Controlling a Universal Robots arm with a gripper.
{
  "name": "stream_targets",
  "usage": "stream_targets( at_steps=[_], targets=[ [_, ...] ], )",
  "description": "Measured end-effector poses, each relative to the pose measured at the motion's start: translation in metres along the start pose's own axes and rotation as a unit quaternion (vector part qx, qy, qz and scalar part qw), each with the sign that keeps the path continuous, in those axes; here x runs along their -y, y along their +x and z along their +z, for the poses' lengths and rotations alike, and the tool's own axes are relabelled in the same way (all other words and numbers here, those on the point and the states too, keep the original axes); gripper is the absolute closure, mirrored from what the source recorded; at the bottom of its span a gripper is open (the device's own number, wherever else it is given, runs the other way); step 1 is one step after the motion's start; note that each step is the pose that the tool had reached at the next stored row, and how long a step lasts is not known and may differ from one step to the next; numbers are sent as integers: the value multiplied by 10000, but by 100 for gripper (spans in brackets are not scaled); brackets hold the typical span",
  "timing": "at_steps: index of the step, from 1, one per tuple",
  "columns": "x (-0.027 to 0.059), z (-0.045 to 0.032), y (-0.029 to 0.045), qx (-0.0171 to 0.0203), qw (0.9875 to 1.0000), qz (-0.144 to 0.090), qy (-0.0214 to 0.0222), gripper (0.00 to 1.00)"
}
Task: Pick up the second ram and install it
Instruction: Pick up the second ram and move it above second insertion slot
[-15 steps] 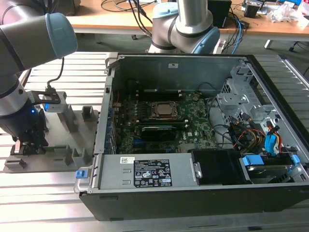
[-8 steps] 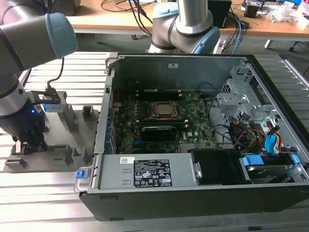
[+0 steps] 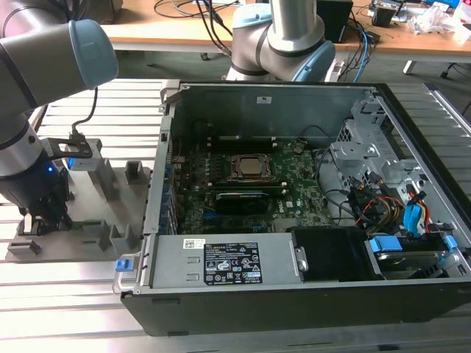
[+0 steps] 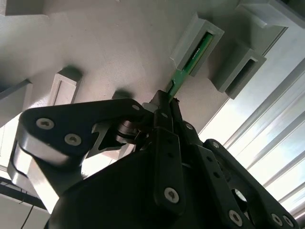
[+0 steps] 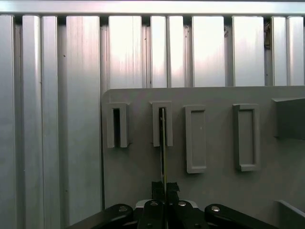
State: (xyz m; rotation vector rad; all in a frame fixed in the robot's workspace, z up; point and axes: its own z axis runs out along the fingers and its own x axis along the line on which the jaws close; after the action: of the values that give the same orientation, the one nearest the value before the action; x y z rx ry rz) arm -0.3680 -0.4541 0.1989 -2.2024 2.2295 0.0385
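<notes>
The gripper [image 4: 165, 102] is clamped on the near end of the second ram [image 4: 178, 77]. The ram's long axis runs straight ahead from the fingertips into a grey slotted holder [image 4: 188, 40].

The arm [image 3: 48, 59] arched from its base [image 3: 287, 33] toward the exterior view's left, wrist [image 3: 22, 165] turned down and the pincer [image 3: 43, 217] hanging low, pointing downward. In both wrist views its dark fingers [image 4: 163, 114] [image 5: 156, 188] were pressed together, clamping the thin second ram [image 4: 177, 80] [image 5: 163, 157] between them.
</notes>
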Motion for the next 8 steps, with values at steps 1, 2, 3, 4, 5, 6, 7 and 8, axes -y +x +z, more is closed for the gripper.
stream_targets(
  at_steps=[1, 2, 3, 4, 5, 6, 7, 8],
  targets=[
    [0, 0, 0, 3, 10000, 0, 0, 86],
    [0, 0, 0, 4, 10000, 0, 0, 86],
    [0, 0, 0, 4, 10000, 0, 0, 86],
    [0, 1, 0, 6, 10000, 0, 0, 86],
    [0, 1, 0, 8, 10000, 0, 0, 86],
    [0, -4, 0, 8, 10000, 0, 1, 86],
    [-1, -17, 0, 7, 10000, 0, -1, 86],
    [-1, -25, 0, 7, 10000, 0, 0, 86]
  ],
)
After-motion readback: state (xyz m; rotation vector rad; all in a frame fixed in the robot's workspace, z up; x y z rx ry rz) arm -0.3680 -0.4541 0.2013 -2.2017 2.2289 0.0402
